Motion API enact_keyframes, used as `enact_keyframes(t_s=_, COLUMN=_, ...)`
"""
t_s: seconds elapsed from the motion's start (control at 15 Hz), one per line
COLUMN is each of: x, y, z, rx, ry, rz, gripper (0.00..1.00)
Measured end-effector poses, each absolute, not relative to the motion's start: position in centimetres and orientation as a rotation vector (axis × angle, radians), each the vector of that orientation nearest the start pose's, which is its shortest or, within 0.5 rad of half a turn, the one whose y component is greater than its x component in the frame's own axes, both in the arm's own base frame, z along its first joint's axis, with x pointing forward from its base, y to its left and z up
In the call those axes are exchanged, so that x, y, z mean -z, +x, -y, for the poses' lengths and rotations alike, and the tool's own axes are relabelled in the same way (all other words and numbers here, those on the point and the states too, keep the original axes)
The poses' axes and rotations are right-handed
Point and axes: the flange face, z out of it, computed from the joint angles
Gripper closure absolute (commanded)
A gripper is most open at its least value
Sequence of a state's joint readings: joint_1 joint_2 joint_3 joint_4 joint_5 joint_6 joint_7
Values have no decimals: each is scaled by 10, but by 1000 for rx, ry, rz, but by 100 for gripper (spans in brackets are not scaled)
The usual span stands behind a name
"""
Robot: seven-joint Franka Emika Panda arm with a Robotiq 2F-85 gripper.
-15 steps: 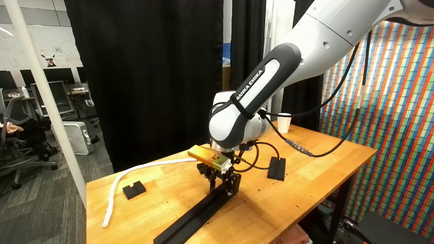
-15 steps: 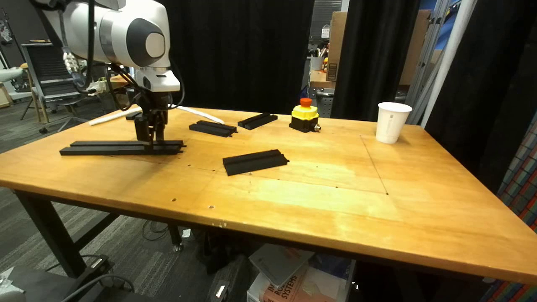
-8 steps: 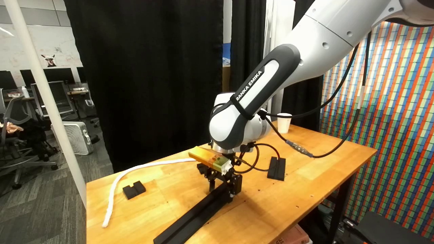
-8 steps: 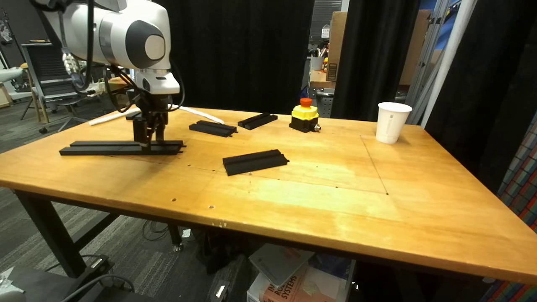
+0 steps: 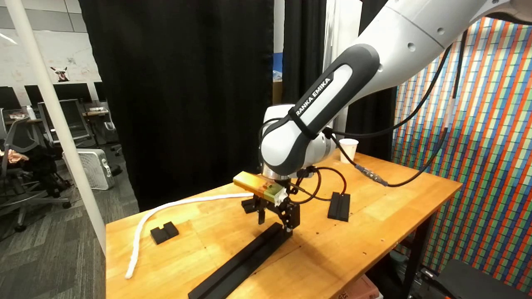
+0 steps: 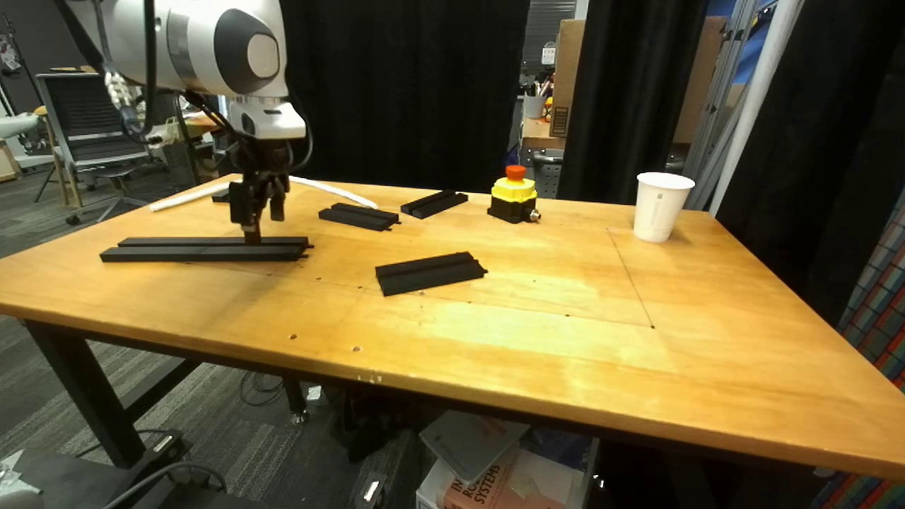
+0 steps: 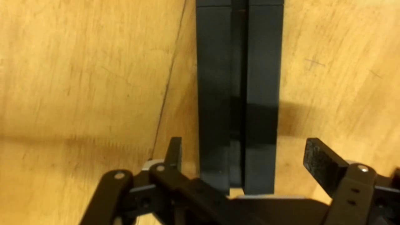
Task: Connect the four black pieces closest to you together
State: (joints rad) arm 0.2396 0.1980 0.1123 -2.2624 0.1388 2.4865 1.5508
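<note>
A long grooved matte-black strip (image 6: 155, 254) lies flat on the table; its near end is cut off in an exterior view. The wrist view shows a black piece (image 7: 262, 75) meeting another piece (image 7: 212, 2) at a thin seam. Above this strip my gripper (image 7: 244, 153) stands open, one finger to each side, with gaps between fingers and strip. Nothing is held. Lying apart are further grooved black pieces: one (image 6: 433, 277) past the strip's end, and two farther back, a black piece (image 6: 353, 218) and another black piece (image 6: 435, 205). Which of these belong to the four cannot be told.
A small notched black block (image 5: 164, 233) lies beside a curved white strip (image 5: 183, 202). Farther along the table stand a yellow and red emergency stop button (image 6: 514, 192) and a white paper cup (image 6: 657, 208). Cables hang from the arm.
My gripper was down around the black strip a second ago. It has opened and risen off it, and the strip stays where it lay.
</note>
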Motion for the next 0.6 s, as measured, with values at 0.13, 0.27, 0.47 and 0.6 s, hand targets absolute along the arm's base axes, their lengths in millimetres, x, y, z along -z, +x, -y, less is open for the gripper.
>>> enact_keyframes(t_s=0.13, x=-315, y=511, z=-179, rx=-8, ry=-2428, rz=-1860, gripper=0)
enact_keyframes(t_s=0.27, x=-361, y=516, z=-172, rx=76, ry=-2399, rz=-1862, gripper=0)
enact_keyframes(t_s=0.47, x=-420, y=535, z=-148, rx=174, ry=-2291, rz=-1875, gripper=0)
enact_keyframes(t_s=0.6, x=-438, y=552, z=-126, rx=190, ry=-2207, rz=-1911, gripper=0)
